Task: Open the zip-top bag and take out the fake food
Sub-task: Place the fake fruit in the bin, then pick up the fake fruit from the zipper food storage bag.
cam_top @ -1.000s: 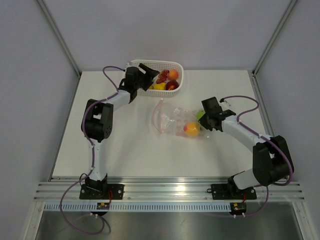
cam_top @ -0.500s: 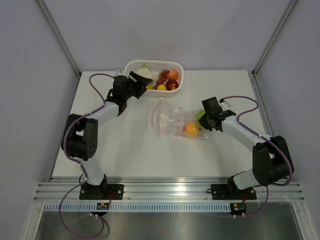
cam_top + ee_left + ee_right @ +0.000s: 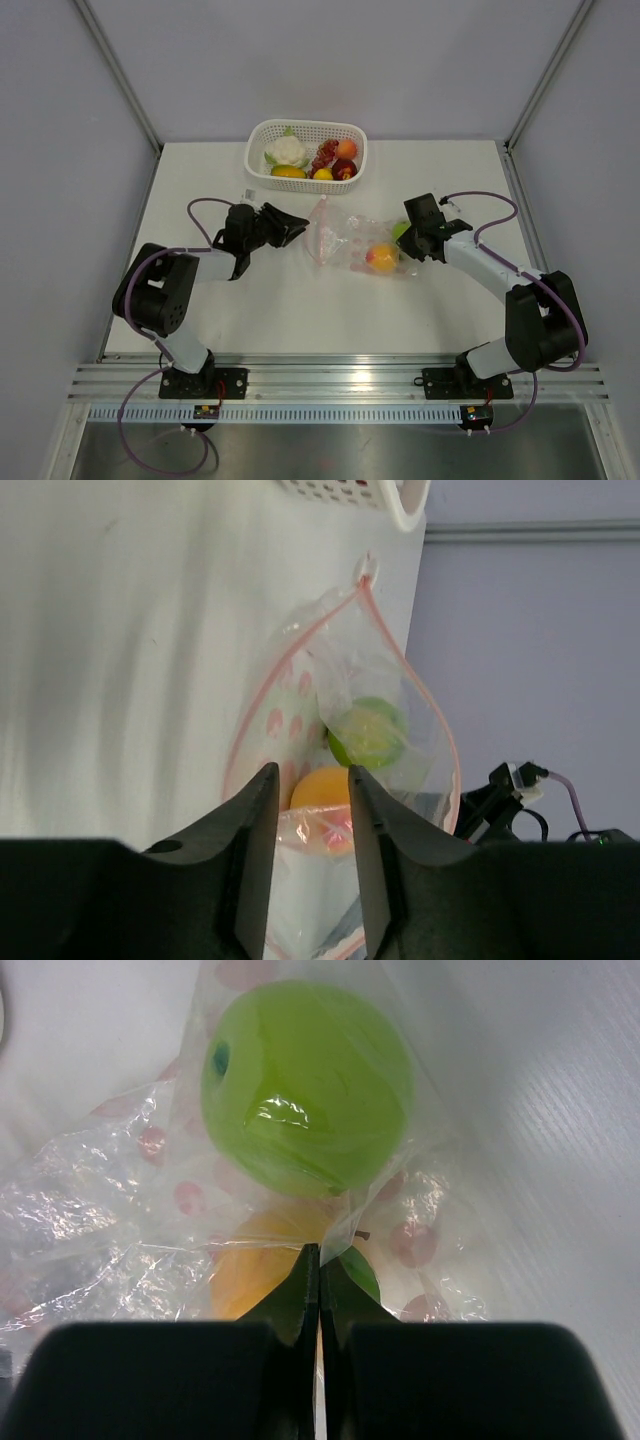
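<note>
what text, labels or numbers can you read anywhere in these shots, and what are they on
No text can be read in any view.
left base sticker: orange and black, too small to read.
right base sticker: the same, too small to read.
zip-top bag: only pink dots and a pink zip strip, no lettering.
white basket: no marking visible.

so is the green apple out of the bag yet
No, the green apple sits inside the zip-top bag, with the clear dotted plastic wrapped over it in the right wrist view.
</note>
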Robot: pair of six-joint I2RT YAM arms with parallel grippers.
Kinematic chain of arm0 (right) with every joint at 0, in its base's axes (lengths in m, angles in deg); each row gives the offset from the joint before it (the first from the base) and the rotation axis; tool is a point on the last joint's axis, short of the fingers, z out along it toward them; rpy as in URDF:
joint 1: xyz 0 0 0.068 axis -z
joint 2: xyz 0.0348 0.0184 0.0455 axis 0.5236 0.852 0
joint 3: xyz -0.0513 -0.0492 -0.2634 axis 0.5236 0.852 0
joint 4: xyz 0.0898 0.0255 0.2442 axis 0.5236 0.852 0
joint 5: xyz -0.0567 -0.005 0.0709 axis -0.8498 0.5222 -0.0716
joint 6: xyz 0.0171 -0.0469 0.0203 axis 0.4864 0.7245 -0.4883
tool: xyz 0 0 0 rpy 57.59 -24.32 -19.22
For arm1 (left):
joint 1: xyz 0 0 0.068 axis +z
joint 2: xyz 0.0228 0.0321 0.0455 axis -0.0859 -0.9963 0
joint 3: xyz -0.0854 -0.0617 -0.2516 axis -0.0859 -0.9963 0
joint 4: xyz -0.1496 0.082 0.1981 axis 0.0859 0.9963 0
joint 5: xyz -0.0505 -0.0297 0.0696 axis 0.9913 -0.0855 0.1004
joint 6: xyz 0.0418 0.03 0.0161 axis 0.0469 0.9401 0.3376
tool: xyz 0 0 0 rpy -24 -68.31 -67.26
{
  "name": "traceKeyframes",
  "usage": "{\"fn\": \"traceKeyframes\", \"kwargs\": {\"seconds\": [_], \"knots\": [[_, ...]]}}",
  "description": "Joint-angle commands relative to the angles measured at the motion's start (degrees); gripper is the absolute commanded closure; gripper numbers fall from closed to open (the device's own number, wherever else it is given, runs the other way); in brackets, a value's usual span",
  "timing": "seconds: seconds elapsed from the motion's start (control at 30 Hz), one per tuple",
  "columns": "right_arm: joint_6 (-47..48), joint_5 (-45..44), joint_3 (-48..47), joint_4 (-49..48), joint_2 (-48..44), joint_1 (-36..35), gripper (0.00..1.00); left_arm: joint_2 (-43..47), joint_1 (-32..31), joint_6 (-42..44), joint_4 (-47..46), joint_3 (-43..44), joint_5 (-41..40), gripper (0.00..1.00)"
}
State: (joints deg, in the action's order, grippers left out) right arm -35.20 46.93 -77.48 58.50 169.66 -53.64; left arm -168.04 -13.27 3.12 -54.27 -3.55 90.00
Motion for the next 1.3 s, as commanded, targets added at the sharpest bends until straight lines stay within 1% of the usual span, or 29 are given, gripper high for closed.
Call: {"fn": "traceKeyframes", "kwargs": {"seconds": [0.0, 0.1, 0.23, 0.3, 0.43, 0.53, 0.67, 0.73, 0.77, 0.83, 1.0, 1.27], "knots": [[0.73, 0.4, -0.69, -0.99, 0.39, 0.27, 1.0, 2.47, -0.7, -0.76, -9.01, -0.2, 5.72, 0.67], [0.73, 0.49, -0.43, -1.17, -0.05, 0.36, 1.0, 3.08, -1.05, -0.24, -10.41, -1.6, 7.32, 0.7], [0.38, 0.58, 0.28, -1.87, -0.4, 0.44, 1.0, 2.83, -1.14, 0.99, -11.3, -3.1, 7.94, 0.7], [0.38, 1.36, 0.45, -2.49, -0.05, 0.36, 1.0, 1.77, -1.31, 1.26, -11.29, -2.84, 8.99, 0.7], [1.87, 3.03, -0.34, -2.92, 0.48, 0.36, 1.0, -2.27, -2.89, -0.23, -15.16, -2.05, 11.45, 0.71], [1.79, 4.18, 0.19, -3.63, 0.39, 0.36, 1.0, -4.82, -3.95, 0.72, -13.59, 0.14, 13.12, 0.71], [1.79, 6.11, 0.28, -4.07, 0.47, 0.35, 1.0, -7.8, -5.53, 2.84, -9.63, 2.87, 13.21, 0.68], [1.79, 6.37, 0.45, -4.51, 0.65, 0.27, 1.0, -9.04, -6.24, 2.75, -9.62, 4.19, 13.91, 0.66], [1.79, 6.81, 0.63, -4.86, 0.83, 0.35, 1.0, -9.83, -6.41, 2.67, -9.63, 4.45, 14.35, 0.63], [1.79, 7.69, 0.81, -5.56, 1.79, 0.35, 1.0, -10.45, -6.85, 2.84, -9.45, 5.15, 14.27, 0.6], [1.96, 9.62, 0.11, -6.18, 3.99, 0.27, 1.0, -11.68, -7.56, 4.16, -6.47, 6.83, 14.53, 0.47], [1.96, 11.12, 0.46, -7.23, 5.04, 0.35, 1.0, -13.34, -8.87, 5.12, -3.66, 8.93, 15.06, 0.45]]}}
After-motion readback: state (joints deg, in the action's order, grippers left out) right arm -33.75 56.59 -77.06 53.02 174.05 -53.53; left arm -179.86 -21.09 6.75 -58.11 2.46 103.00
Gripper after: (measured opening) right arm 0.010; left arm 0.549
